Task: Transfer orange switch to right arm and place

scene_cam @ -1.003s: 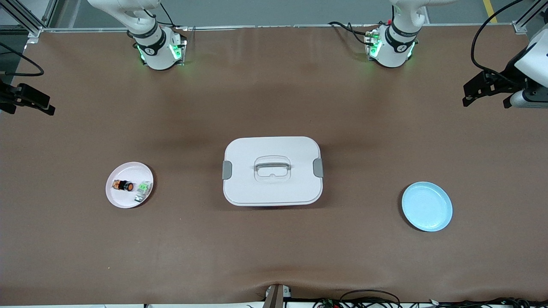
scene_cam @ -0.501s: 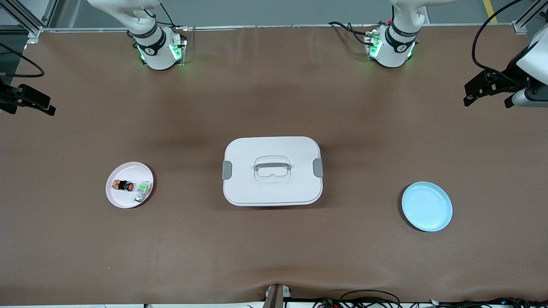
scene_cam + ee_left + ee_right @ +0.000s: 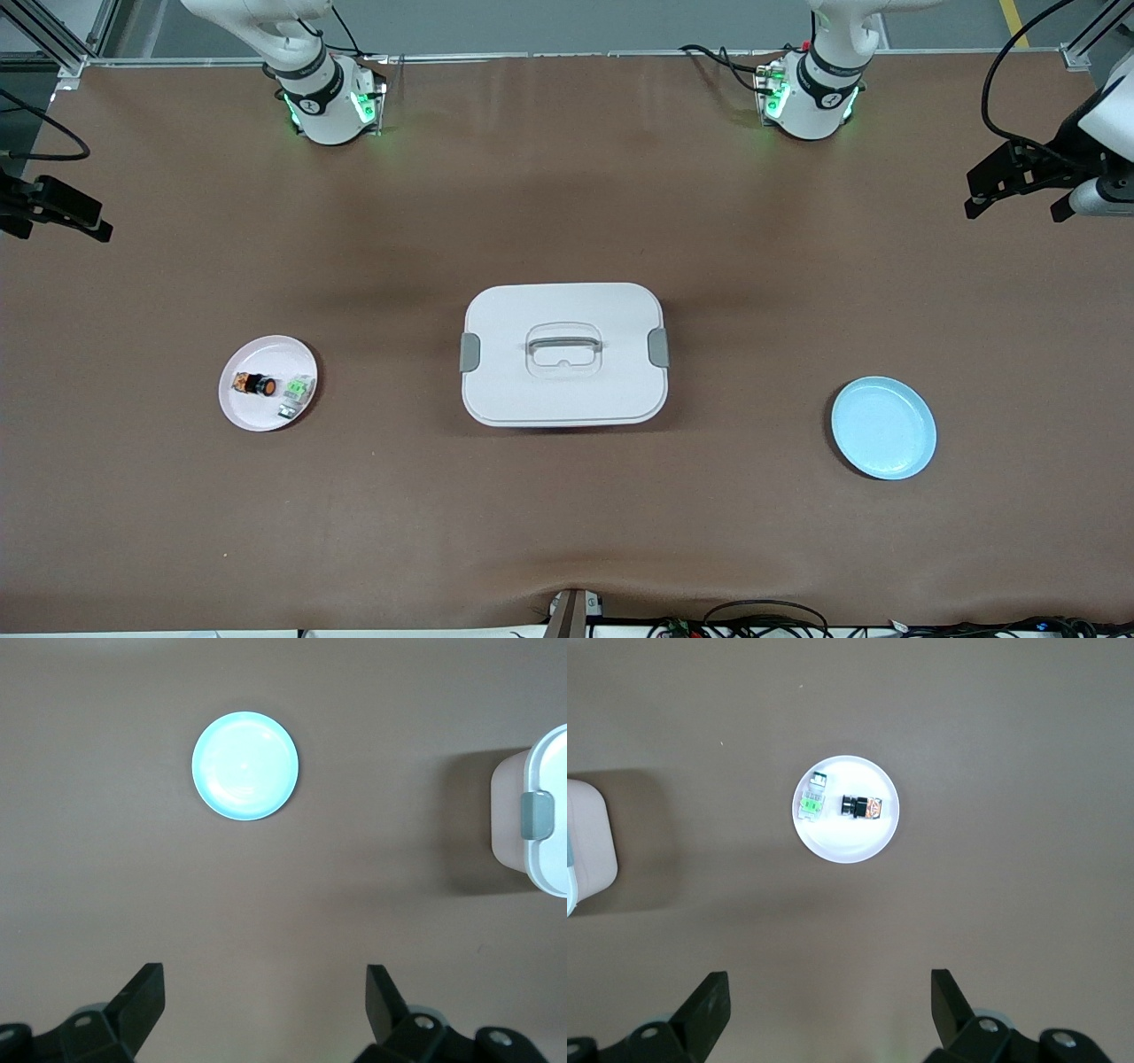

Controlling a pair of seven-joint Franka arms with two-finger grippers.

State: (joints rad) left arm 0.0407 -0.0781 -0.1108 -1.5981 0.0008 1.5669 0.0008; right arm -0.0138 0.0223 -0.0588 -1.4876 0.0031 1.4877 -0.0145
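Toward the frame's lower left, on the small pink plate [image 3: 237, 409], the tiny black-and-orange switch [image 3: 254, 385] lies sideways, nearer my spread, empty right gripper [image 3: 55, 211]; my spread left gripper [image 3: 1019, 184] waits.

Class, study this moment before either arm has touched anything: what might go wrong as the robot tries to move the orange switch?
1. The orange switch lies on the pink plate close beside a green-and-white part; the fingers might nudge or grab that instead.
2. The switch is tiny, so a handover between the open left gripper and open right gripper could drop it.
3. The white lidded box sits mid-table between the plates; a low-carried arm might clip it.
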